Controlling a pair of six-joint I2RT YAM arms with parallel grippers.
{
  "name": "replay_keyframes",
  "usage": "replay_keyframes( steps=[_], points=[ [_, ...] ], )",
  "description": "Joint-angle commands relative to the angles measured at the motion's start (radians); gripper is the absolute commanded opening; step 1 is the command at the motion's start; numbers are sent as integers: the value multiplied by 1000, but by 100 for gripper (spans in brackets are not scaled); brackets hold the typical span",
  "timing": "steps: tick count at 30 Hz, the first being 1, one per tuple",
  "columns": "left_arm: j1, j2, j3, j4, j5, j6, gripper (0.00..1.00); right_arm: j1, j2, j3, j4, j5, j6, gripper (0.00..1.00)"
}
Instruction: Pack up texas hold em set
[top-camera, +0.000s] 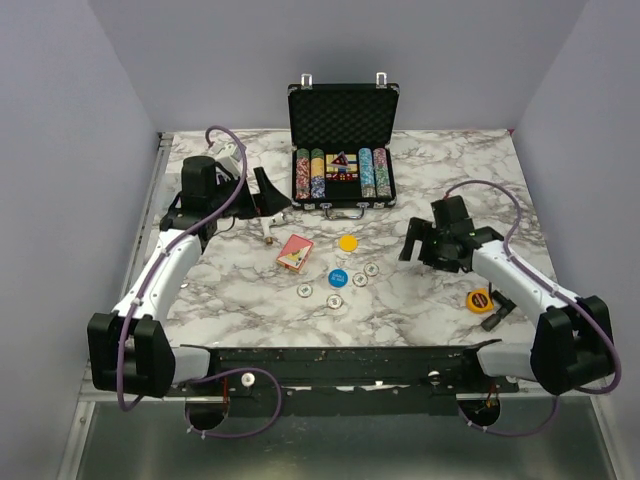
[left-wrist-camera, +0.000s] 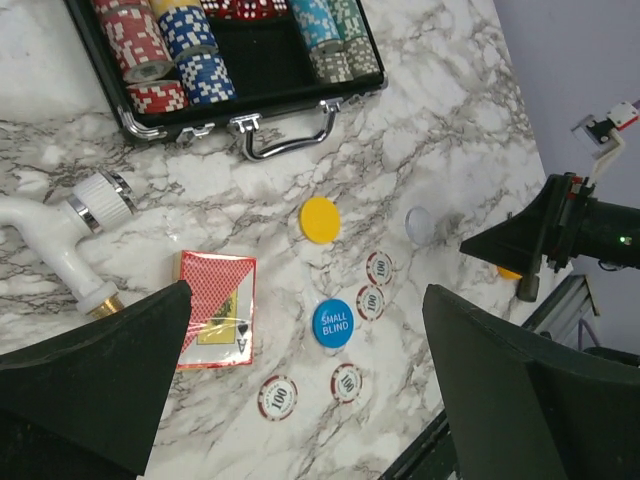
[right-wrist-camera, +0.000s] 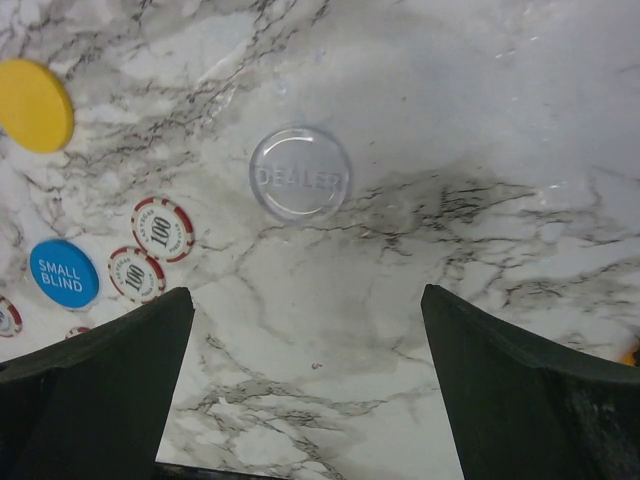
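Note:
The black briefcase (top-camera: 344, 115) stands open at the back of the table, its lid upright, chip rows (top-camera: 345, 172) inside. In front of it lie the red card box (top-camera: 295, 253), a yellow disc (top-camera: 348, 242), a blue "small blind" disc (top-camera: 338, 277) and several loose red-and-white chips (top-camera: 358, 280). My left gripper (top-camera: 270, 195) hovers open left of the case; its wrist view shows the card box (left-wrist-camera: 217, 322) and blue disc (left-wrist-camera: 333, 323) below the jaws. My right gripper (top-camera: 413, 243) is open, just short of a clear "dealer" disc (right-wrist-camera: 300, 173).
A yellow-and-black tape measure (top-camera: 481, 299) lies beside the right forearm. A white plastic object (left-wrist-camera: 70, 240) rests left of the card box. The briefcase handle (left-wrist-camera: 290, 135) faces the arms. The near table edge (top-camera: 340, 350) runs in front of the loose chips.

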Motion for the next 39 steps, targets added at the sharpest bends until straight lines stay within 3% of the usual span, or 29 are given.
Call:
replay_keyframes(
  steps=[1, 11, 19, 32, 39],
  points=[
    [-10, 27, 46, -49, 92, 23, 98, 66, 62, 31, -13, -21, 14, 100],
    [-78, 125, 89, -128, 114, 52, 98, 221, 149, 75, 75, -16, 29, 100],
    [-185, 268, 212, -391, -123, 230, 99, 243, 203, 86, 176, -108, 52, 100],
    [-314, 482, 319, -508, -392, 324, 99, 243, 79, -11, 208, -43, 80, 100],
    [-334, 549, 330, -503, -433, 322, 98, 243, 7, -70, 208, -39, 62, 100]
  ],
)
